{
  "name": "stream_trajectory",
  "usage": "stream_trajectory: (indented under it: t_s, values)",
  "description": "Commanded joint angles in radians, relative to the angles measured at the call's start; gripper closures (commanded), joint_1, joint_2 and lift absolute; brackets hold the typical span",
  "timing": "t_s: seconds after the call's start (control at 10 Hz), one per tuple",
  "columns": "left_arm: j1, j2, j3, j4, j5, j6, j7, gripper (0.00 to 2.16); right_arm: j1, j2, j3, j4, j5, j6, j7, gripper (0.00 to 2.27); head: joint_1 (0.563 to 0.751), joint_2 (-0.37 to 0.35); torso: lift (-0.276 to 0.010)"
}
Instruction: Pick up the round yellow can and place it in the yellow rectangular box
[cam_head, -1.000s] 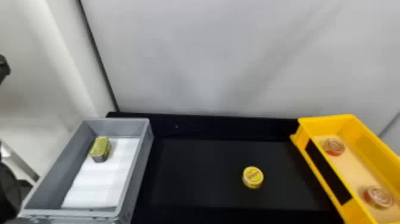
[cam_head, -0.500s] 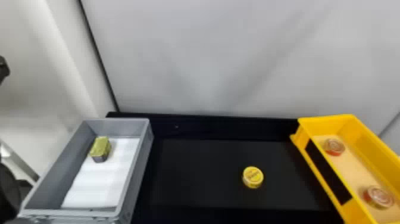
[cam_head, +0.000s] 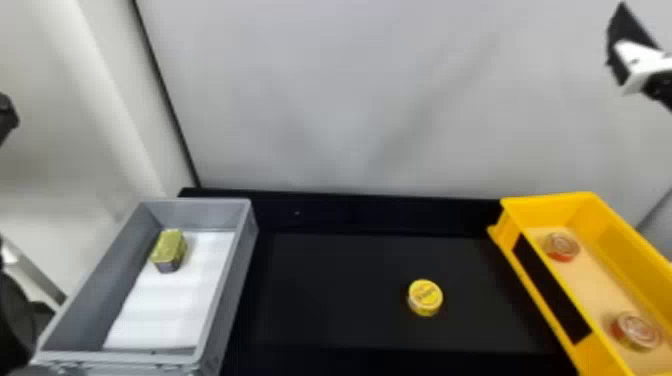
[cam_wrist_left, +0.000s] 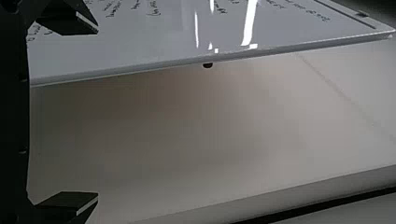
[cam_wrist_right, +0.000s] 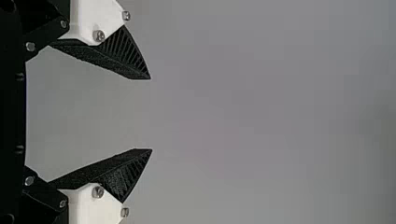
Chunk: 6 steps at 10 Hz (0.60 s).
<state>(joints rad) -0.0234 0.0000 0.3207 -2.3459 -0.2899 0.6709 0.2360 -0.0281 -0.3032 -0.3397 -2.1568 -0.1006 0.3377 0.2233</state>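
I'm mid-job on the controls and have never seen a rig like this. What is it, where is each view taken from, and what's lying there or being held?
It's a robot with two arms. The head view looks forward and down from its head; each wrist view looks out past that arm's own fingers.

On the black surface sits the round yellow can. To the robot's left is a grey box, holding a rectangular tin on a white lining. To its right is the yellow rectangular box, with a farther red can and a nearer red can inside.

The left gripper and right gripper are both open, holding nothing.
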Motion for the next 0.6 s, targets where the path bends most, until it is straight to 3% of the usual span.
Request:
stream_trajectory:
  t_s: [0.0, 0.3, 0.5]
  values:
    - [0.002, -0.003, 0.000, 0.002, 0.000, 0.001, 0.000, 0.03, 0.020, 0.035, 0.037, 0.002, 0.009, 0.029, 0.051, 0.31, 0.694, 0.014, -0.068]
    - [0.000, -0.003, -0.001, 0.010, 0.000, 0.001, 0.000, 0.03, 0.057, 0.046, 0.143, 0.045, 0.025, 0.031, 0.156, 0.27, 0.694, 0.014, -0.068]
    - [0.000, -0.003, -0.001, 0.017, 0.002, 0.001, -0.001, 0.03, 0.100, 0.065, 0.214, 0.081, 0.010, -0.043, 0.154, 0.15, 0.694, 0.014, -0.068]
